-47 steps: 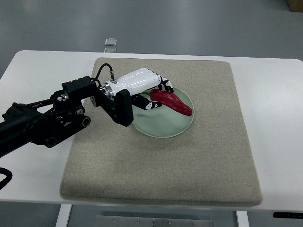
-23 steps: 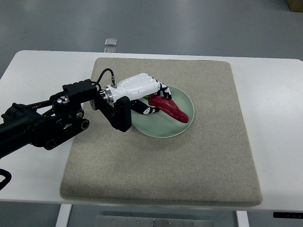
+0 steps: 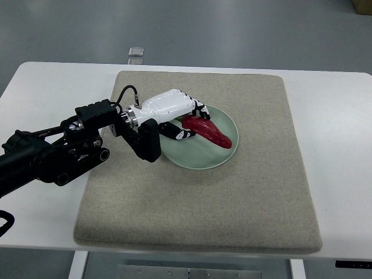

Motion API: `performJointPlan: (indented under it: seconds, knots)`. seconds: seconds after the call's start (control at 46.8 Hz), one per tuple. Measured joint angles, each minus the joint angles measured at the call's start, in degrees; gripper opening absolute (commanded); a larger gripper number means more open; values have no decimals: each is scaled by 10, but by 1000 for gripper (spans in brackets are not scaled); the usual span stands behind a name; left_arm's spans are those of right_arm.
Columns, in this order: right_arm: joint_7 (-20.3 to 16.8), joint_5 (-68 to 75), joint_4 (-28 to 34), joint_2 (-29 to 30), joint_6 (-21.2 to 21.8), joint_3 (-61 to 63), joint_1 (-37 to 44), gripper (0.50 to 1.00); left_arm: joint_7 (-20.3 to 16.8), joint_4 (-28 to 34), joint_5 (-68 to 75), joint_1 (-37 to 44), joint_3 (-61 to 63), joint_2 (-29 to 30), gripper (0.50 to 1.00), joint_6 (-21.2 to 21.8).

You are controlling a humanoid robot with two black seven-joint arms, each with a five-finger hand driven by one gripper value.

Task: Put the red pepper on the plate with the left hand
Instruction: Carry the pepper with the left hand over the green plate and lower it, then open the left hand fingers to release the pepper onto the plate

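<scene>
Table (image 3: pixel 337 116), white, fills most of the top view and carries everything else. Mat (image 3: pixel 232 209), grey-beige and square with rounded corners, lies flat on the table and extends well beyond the hand on every side.

Left arm (image 3: pixel 52 157), black with exposed joints and a thin cable looping near the wrist, enters from the picture's left edge and runs across the mat's left border up to the hand. A black block hangs below the wrist, overlapping the plate's left rim.

Plate (image 3: pixel 200 157), pale green and round, sits on the mat's upper middle, directly under and ahead of the hand.

Left hand (image 3: pixel 174 110), white shell with black-and-white fingers, is over the plate's left part, palm toward the plate. Its fingers (image 3: pixel 199 110) are curled down onto the near end of the pepper; thumb (image 3: pixel 180 134) lies beneath, just beside the same end. Contact looks present at the pepper's stem end, so the hand reads as closed on the pepper, though the grip is loose in appearance.

Pepper (image 3: pixel 214 133), red and long, lies on the plate, running from the fingertips out toward the plate's right rim, its far tip free of the hand.

Small clear object (image 3: pixel 136 52) rests on the table's far edge, well apart beyond the hand.
</scene>
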Motion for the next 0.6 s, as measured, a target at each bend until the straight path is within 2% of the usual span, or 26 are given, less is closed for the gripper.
performJointPlan:
  seconds: [0.128,0.235,0.406,0.598]
  knots:
    - [0,0,0,0,0,0,0,932,0,0,-1,1,1,-2,842,19]
    - [0,0,0,0,0,0,0,932,0,0,-1,1,1,-2,883,21]
    - [0,0,0,0,0,0,0,932,0,0,-2,6,1,-2,889,21]
    - [0,0,0,0,0,0,0,932,0,0,-7,9,-6,-2,947,29]
